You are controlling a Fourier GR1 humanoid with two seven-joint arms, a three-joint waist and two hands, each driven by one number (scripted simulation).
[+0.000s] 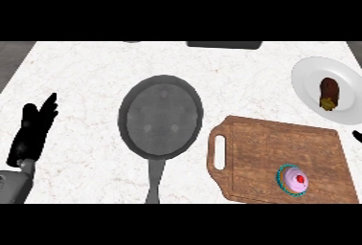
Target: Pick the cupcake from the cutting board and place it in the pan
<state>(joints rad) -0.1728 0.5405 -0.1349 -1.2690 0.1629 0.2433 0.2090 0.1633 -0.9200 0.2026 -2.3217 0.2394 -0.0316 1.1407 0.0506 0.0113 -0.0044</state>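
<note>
Left hand (34, 128) rests at the left edge, fingers straight and up — idle. Right hand (357, 136) barely shows at the right edge; fingers can't be told. Cupcake (295, 179) sits untouched near the cutting board's (283, 143) near-right corner — pan (160, 116) just left, bare, handle pointing near.

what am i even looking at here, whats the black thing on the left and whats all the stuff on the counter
This is a view from a humanoid robot's head, looking steeply down at a white marble counter. The black shape at the left is the robot's left hand on a grey forearm, resting open with its fingers straight; it holds nothing. At the far right edge a small black bit may be the right hand, but too little shows to tell.

On the counter: a dark pan, handle toward the robot, with nothing in it; a wooden cutting board right of it, with a pink-frosted cupcake near its lower right corner; and a white plate at upper right carrying a brown piece of food.
</note>
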